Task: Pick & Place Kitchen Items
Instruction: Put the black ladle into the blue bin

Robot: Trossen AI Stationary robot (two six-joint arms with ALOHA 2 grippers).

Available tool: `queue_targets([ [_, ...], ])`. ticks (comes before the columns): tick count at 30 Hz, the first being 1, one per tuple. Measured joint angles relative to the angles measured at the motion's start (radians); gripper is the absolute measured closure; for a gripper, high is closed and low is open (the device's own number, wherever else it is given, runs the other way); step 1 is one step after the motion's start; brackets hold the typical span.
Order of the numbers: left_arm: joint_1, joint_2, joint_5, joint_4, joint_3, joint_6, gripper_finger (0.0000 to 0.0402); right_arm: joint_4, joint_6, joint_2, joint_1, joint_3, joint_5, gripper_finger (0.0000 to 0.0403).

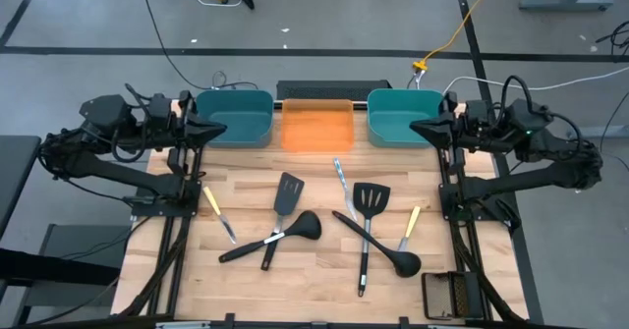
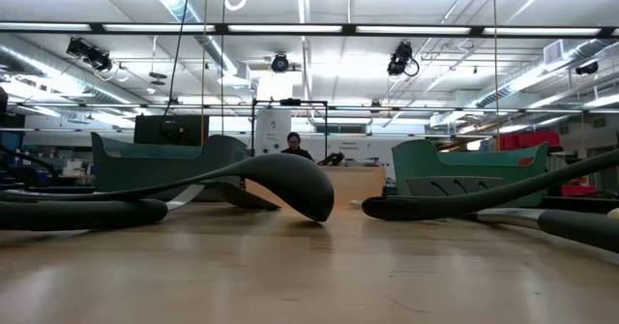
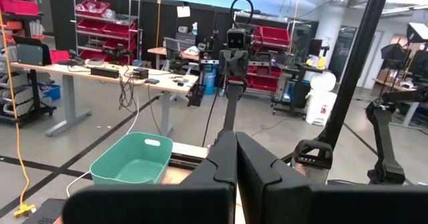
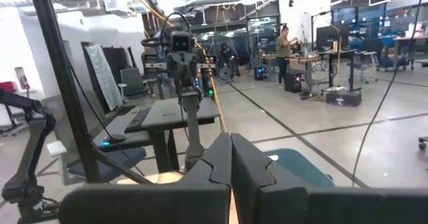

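Black spatulas (image 1: 288, 193) and ladles (image 1: 305, 226) lie with the knives (image 1: 215, 208) on the table (image 1: 314, 270), all on your side of the orange bin (image 1: 316, 128); you have placed nothing yet. Every item remains to pick. Behind them, either side of that bin, the left pincer (image 1: 218, 127) and right pincer (image 1: 417, 126) sit clamped shut and empty over the teal bins (image 1: 236, 113). You have clear room above the utensils; the nearest ladle lies close to the table edge.

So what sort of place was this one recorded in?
Most likely a robotics lab or workshop, not a real kitchen. The wooden table stands on a bare open floor, with shelving of red bins, cluttered workbenches and exposed ceiling lights and ducts around it.
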Motion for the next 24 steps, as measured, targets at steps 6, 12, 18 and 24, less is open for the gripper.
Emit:
queue_targets([
  [6, 0.0, -0.001, 0.0, 0.0, 0.0, 0.0, 0.04, 0.008, 0.022, 0.019, 0.0, 0.006, 0.0, 0.0401],
  [12, 0.0, -0.002, -0.003, 0.0, 0.0, 0.001, 0.04, -0.084, 0.027, 0.089, 0.0, 0.063, -0.005, 0.0401],
  [18, 0.0, -0.002, -0.004, -0.001, 0.0, 0.001, 0.04, -0.131, 0.042, 0.153, 0.0, 0.065, -0.045, 0.0401],
  [24, 0.0, -0.002, -0.004, -0.001, 0.0, 0.001, 0.04, -0.093, 0.091, 0.206, 0.001, 0.065, -0.104, 0.0401],
])
